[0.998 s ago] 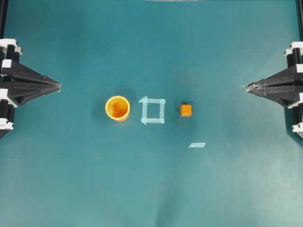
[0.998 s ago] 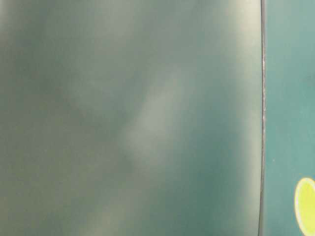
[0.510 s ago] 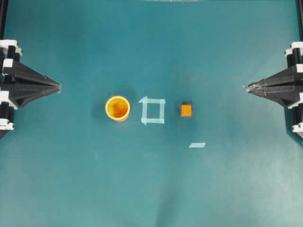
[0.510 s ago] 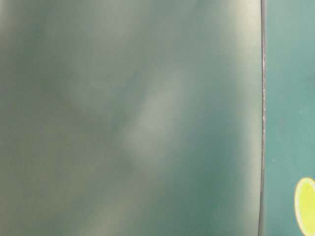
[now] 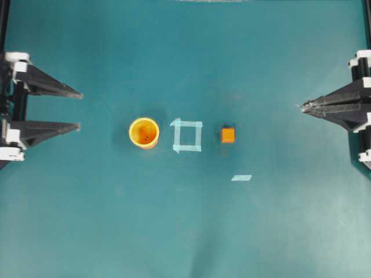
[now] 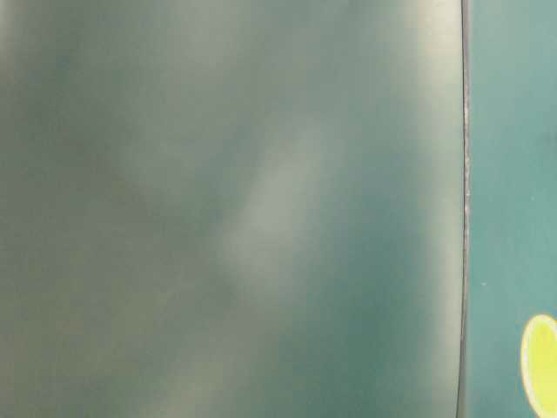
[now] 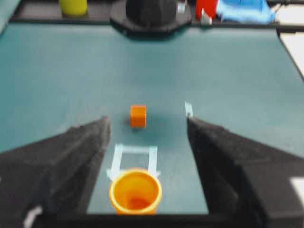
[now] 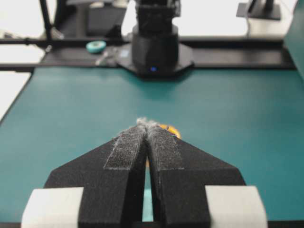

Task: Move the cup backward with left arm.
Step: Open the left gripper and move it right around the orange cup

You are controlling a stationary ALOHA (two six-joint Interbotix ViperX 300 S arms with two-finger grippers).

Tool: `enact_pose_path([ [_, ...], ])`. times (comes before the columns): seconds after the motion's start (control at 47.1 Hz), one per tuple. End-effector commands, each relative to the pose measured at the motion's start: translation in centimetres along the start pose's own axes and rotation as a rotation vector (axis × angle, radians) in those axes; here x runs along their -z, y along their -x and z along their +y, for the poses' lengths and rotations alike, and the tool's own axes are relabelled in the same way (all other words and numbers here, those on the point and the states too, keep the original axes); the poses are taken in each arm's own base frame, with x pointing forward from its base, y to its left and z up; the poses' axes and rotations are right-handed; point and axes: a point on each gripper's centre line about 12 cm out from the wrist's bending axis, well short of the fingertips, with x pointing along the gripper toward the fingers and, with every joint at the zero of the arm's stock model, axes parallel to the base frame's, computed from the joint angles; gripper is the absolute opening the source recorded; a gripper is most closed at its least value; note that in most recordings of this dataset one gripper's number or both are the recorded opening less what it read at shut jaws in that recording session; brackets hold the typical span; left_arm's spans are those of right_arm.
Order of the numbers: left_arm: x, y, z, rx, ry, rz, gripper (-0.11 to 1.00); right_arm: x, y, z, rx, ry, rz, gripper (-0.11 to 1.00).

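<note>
My left fingers stand spread wide and hold nothing, at the left edge of the desk, well apart from the cup. The cup stands upright just left of a square of pale tape. It looks like light, stiff, smooth plastic, round and open-topped, so I judge it could tip or slip; I would pinch it low across its wall. Right of the tape sits a small orange cube, hard-edged, then a loose tape strip. The desk is matte teal. My right fingers, black and padded, are pressed together to a point, empty
</note>
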Motion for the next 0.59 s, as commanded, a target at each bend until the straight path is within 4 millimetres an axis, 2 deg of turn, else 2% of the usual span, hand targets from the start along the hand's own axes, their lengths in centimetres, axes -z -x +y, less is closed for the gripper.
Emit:
enact_pose_path([
  [0.0,0.5,-0.8,0.0,0.0,0.006,0.026,0.68,-1.2,-0.3,0.0,-0.001,-0.003,-0.028,0.0],
  [0.234,3.0,-2.5,0.0,-0.002,0.003,0.17,0.83,-1.2,-0.3,0.0,-0.001,-0.003,-0.028,0.0],
  [0.446,5.1,-4.0,0.0,0.0,-0.012,0.256,0.83,-1.2,-0.3,0.0,-0.001,-0.003,-0.029,-0.01],
  [0.573,6.2,-4.6,0.0,0.0,-0.012,0.235,0.83,-1.1,-0.3,0.1,-0.002,0.0,-0.031,0.0],
])
